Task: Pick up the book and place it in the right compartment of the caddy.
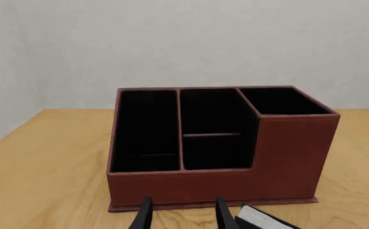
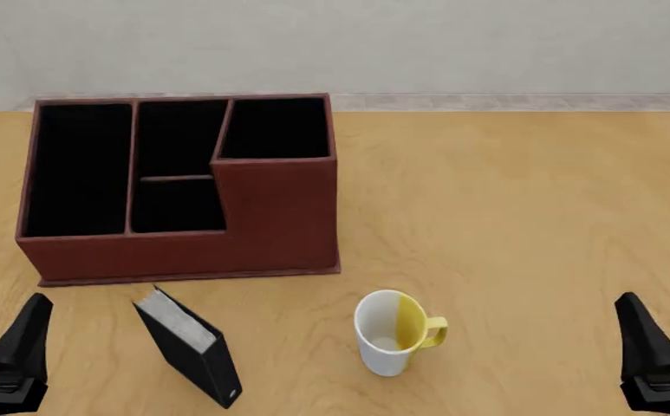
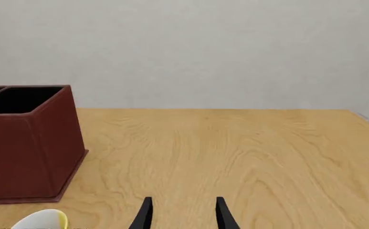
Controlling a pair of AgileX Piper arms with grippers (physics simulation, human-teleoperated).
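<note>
A: Step?

B: Nothing started. Both arms parked at the near edge of the table. Left gripper has its fingers spread with nothing between them; right gripper the same, spread and holding nothing.

A: Book location?

B: The book stands on edge near the table's near-left corner, tilted, pale page edges facing up, just in front of the caddy but apart from it. In the left wrist view a corner of it shows just beside the left gripper's fingers, not touching.

A: Target?

B: The right compartment, the taller walled section at the caddy's far right corner. Black lining, looks empty. The caddy sits toward the far-left part of the table.

A: Anything in the way?

B: A white and yellow mug stands near the near edge, beside the book on its right, well apart from both grippers.

A: Which arm goes?

B: My call is left, since it is much closer. Next move needs it to shift over the book, line its fingers up across the thin covers, and close. The book leans, so a nudge could tip it flat. Afterwards it needs a lift high enough to clear the tall wall.
</note>
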